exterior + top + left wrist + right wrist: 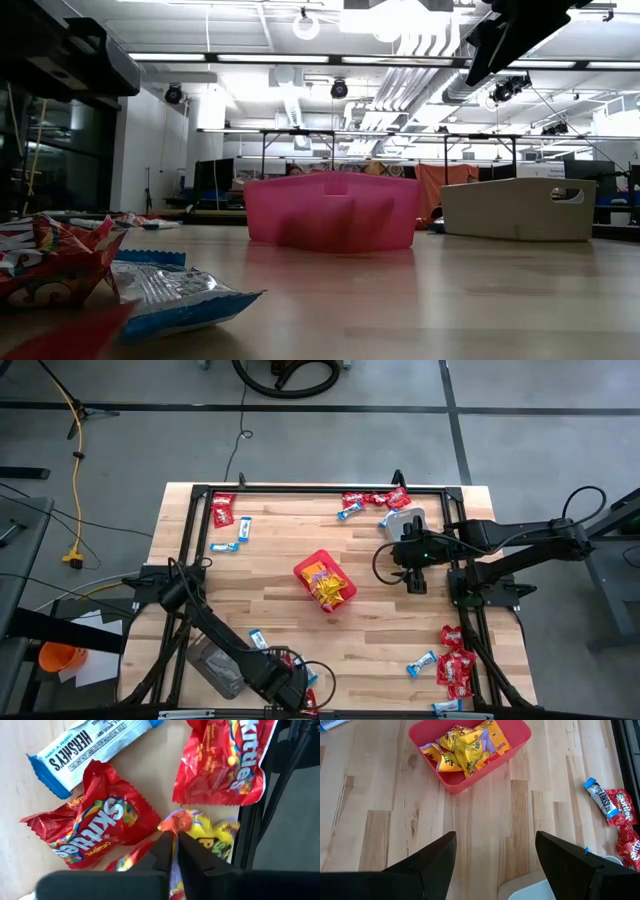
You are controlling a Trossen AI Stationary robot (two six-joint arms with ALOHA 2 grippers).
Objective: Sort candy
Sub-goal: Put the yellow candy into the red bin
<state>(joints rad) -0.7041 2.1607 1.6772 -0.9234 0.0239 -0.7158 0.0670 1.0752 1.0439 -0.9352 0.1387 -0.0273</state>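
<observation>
At the table's point(270, 595) near edge, the left hand point(174, 851) is clamped on a yellow candy packet point(212, 837) among red packets point(95, 827). The right hand point(495, 865) is held apart above the table near the red bin point(470, 750).

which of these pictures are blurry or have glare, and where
Low view: the nearest candy wrappers are soft, and the ceiling lights glare. Left wrist view: the left gripper is blurred around a yellow packet. High view and right wrist view are evenly lit.
</observation>
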